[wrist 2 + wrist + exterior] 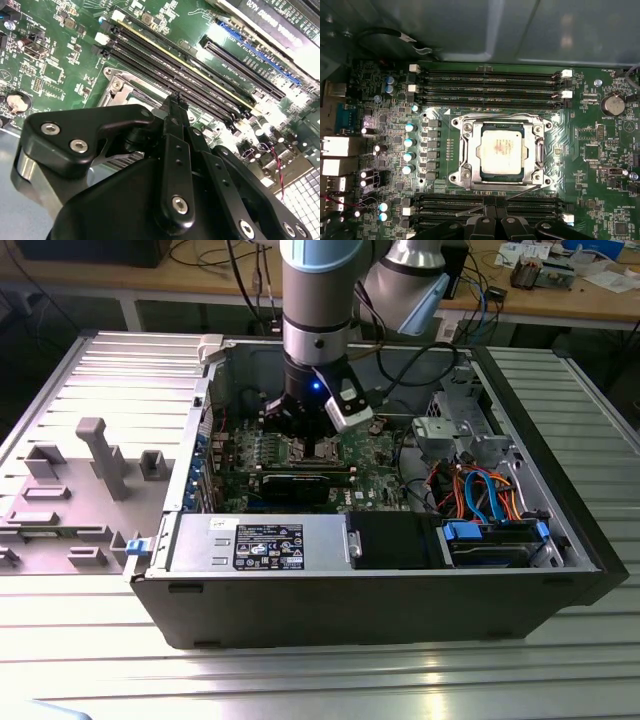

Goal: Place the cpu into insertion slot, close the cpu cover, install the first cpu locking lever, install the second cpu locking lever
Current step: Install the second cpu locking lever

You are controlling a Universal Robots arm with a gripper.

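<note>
An open computer case (400,570) lies on a ribbed metal table (90,380), with the arm reaching down into it over the green motherboard (600,165). The cpu cover (470,150) lies closed around the cpu (501,149), which sits in the insertion slot (540,131) between the black memory slots (490,85). The gripper (177,100) hovers just above the board near the socket, its fingers (175,130) pressed together on nothing.

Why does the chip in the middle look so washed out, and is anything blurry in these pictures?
In the first wrist view, light glares off the cpu and the cpu cover, bleaching the metal. In the second wrist view, the gripper looms close and dark, its nearest parts soft. In the exterior view, a blue light glows on the arm, and the tabletop shows pale reflections.
</note>
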